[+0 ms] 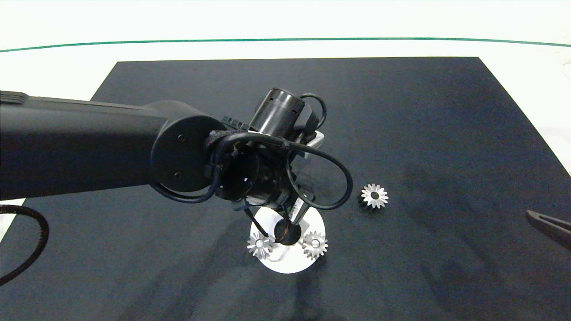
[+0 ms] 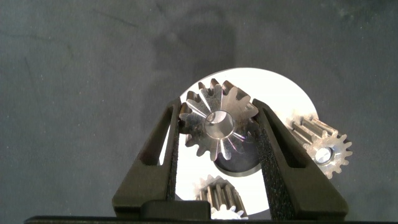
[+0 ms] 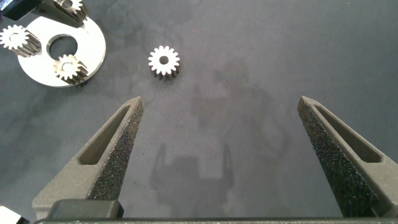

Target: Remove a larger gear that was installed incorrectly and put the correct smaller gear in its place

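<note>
Four silver gears in all: one smaller gear [image 2: 217,124] above the white disc [image 1: 290,264]; two small gears [image 1: 260,244] [image 1: 315,244] mounted on that disc, at its 9 and 3 o'clock; one larger gear [image 1: 374,195] loose on the mat [image 1: 428,133], at the disc's 2 o'clock; one disc; one mat.

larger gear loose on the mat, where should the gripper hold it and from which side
Grip the larger gear across its toothed rim, coming straight down: it lies flat on the mat, bore up, with nothing beside it. The open right gripper probably suits; the left gripper is shut on the smaller gear.
</note>
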Action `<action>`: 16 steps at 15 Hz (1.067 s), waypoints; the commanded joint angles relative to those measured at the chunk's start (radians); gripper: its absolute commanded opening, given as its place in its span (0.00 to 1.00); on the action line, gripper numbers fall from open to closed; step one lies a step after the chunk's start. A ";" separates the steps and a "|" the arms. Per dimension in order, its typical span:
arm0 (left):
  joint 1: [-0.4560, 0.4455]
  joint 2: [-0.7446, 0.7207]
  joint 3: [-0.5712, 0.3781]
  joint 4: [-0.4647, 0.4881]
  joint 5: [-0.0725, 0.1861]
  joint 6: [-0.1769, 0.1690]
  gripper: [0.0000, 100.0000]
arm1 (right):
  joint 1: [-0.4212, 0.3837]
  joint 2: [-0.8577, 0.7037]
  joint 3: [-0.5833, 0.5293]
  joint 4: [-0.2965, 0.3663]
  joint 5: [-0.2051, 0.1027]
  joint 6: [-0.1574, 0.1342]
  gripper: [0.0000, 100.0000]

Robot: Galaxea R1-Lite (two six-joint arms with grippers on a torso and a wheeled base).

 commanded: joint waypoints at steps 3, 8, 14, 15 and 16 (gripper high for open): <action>0.000 -0.009 0.025 0.001 0.004 -0.006 0.34 | 0.000 0.000 0.004 0.001 -0.002 -0.003 1.00; -0.001 0.001 0.015 -0.004 0.024 -0.001 0.34 | 0.023 -0.002 0.006 0.001 -0.005 -0.003 1.00; 0.020 0.012 0.009 -0.008 0.046 -0.001 0.34 | 0.033 -0.003 0.008 0.001 -0.006 -0.005 1.00; 0.019 0.012 0.008 -0.008 0.046 -0.001 0.34 | 0.033 -0.003 0.009 0.001 -0.006 -0.006 1.00; 0.020 0.011 0.008 -0.010 0.046 -0.001 0.34 | 0.033 -0.005 0.009 0.001 -0.008 -0.012 1.00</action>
